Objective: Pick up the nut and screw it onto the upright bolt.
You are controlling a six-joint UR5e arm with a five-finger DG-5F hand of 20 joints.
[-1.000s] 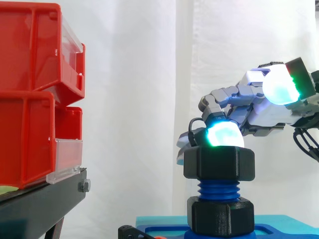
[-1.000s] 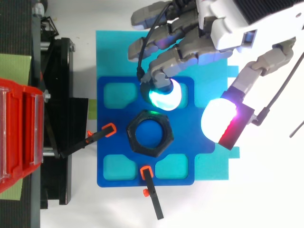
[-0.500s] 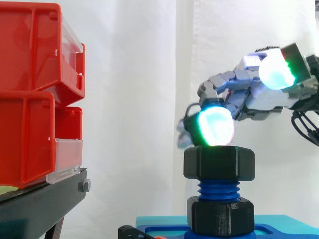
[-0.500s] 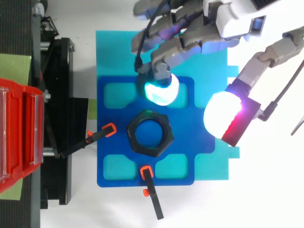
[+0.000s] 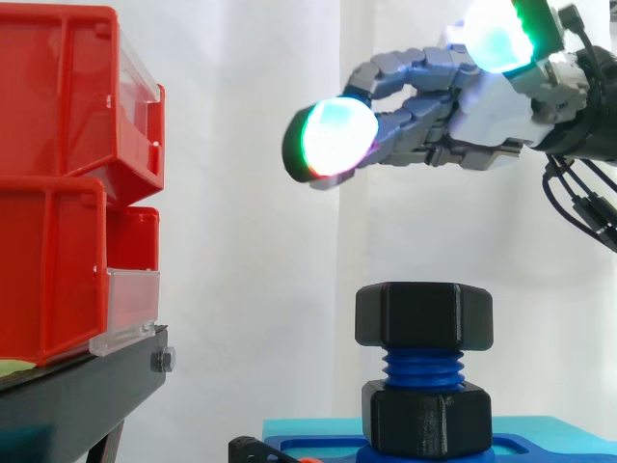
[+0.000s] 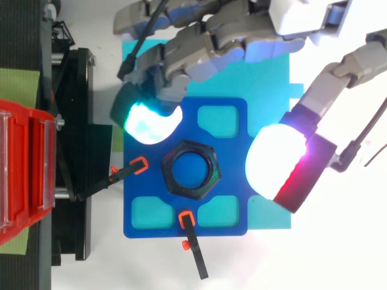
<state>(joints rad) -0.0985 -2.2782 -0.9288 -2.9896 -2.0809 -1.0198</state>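
As nut (image 5: 423, 315) caps bolt (image 5: 422, 365), thread depth unclear

Two stacked red plastic storage bins (image 5: 58, 183) with clear front flaps sit at the left on a black metal stand (image 5: 77, 395), before a white curtain (image 5: 251, 241). From above, a dark blue plate with rectangular recesses (image 6: 230, 211) lies on a turquoise mat (image 6: 266, 219). Two black clamps with orange tips (image 6: 127, 175) touch the plate's left and bottom edges.

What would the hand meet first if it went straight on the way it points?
Probably the upper red bin: the hand, open and high above the nut, points left at that bin's height. Depth is unclear, so it might pass beside it.
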